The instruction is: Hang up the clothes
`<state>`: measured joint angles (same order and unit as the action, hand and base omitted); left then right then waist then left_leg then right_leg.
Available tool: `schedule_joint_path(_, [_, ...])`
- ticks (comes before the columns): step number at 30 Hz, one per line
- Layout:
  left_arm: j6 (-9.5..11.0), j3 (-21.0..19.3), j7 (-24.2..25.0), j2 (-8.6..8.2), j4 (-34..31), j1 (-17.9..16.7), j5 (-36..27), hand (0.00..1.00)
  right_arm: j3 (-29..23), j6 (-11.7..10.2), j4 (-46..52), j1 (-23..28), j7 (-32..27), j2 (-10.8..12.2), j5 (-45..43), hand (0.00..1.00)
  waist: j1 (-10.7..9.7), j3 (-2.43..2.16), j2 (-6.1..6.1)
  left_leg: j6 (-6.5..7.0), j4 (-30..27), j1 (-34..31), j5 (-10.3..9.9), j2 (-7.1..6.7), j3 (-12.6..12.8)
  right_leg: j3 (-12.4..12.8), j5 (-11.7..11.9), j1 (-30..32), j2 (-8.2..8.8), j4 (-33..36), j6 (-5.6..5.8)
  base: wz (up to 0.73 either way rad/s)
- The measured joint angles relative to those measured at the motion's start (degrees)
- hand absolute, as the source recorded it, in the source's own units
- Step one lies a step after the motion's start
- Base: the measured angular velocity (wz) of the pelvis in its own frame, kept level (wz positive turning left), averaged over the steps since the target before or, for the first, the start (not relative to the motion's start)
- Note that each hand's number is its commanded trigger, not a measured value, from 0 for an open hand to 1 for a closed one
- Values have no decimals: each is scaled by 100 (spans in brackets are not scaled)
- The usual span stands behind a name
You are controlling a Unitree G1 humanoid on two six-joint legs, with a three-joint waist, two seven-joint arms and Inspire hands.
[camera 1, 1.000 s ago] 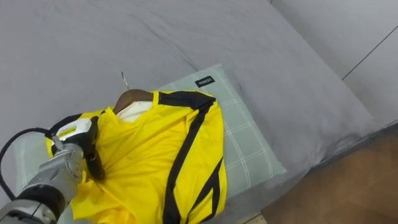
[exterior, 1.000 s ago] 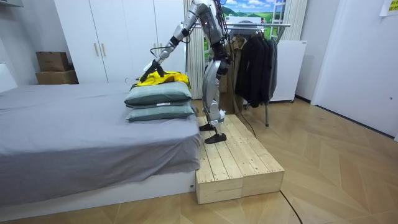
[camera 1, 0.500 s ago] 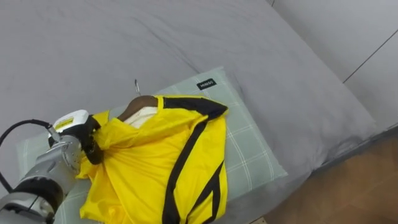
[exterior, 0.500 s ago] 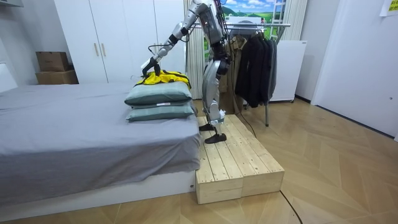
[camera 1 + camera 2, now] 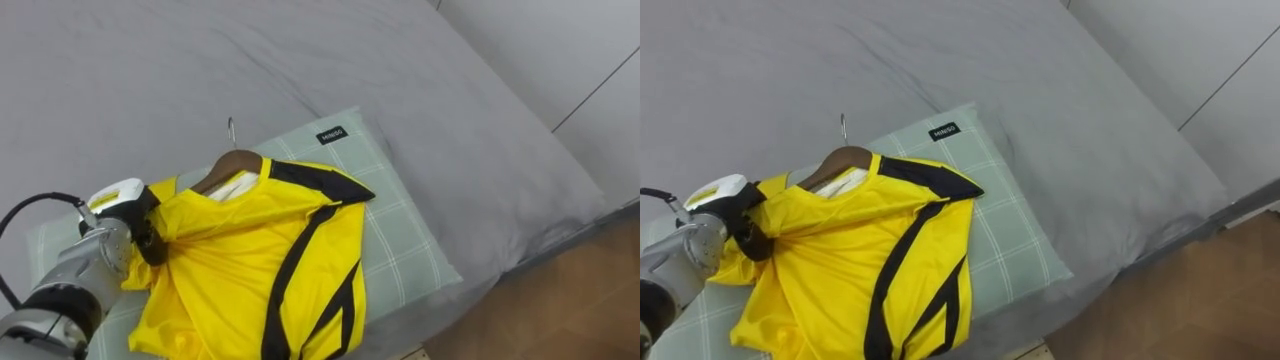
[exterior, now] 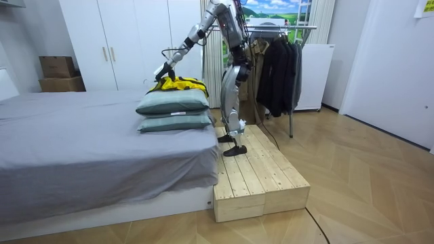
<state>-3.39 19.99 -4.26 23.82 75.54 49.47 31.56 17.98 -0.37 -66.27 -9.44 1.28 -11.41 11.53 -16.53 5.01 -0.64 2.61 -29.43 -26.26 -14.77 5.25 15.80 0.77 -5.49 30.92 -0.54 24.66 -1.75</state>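
Note:
A yellow shirt with black stripes lies on a wooden hanger on the top green pillow. The hanger's metal hook points toward the grey bed. My left hand is at the shirt's left shoulder, its fingers curled into the bunched yellow cloth. In the room view the robot stands on a wooden platform by the bed. Its left arm reaches out to the shirt on the stacked pillows.
Behind the robot a clothes rack holds dark garments. White wardrobes and cardboard boxes stand beyond the bed. Wooden floor shows past the bed's edge.
My left hand's fingers have closed on the shirt's shoulder and gathered the cloth. The hanger and collar have shifted a little to the right on the pillow.

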Motion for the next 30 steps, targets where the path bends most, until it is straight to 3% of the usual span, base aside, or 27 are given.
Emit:
schedule_joint_path(11, [22, -83, -5, 0, 2, 0, 20, 100, -1, 0, -8, 11, -2, 0, 23, 0, 35, 0, -3, 0, -25, 21, 0, 9, 3, 16, 6, -30, -14, 7, 4, 0])
schedule_joint_path(20, [284, -209, -311, 5, 5, 1, 54, 100, 77, -75, -3, 67, -161, -9, 27, 0, 245, -4, -23, -1, 18, 188, -1, 12, -3, 4, 5, -195, -20, -8, 4, 0])
schedule_joint_path(24, [418, -648, -759, 17, -9, -1, 56, 100, 46, -133, -4, 96, -217, -36, -110, 0, 312, -19, -50, -5, 99, 263, -5, -3, 8, -27, 5, -230, -7, -5, 4, 0])
schedule_joint_path(30, [651, -867, -1461, -2, -431, -211, 66, 100, 69, -153, -74, 227, -260, -36, -201, 0, 456, -44, -50, -23, 338, 727, 7, -29, -19, -81, 6, -680, 1, -168, 2, 1])
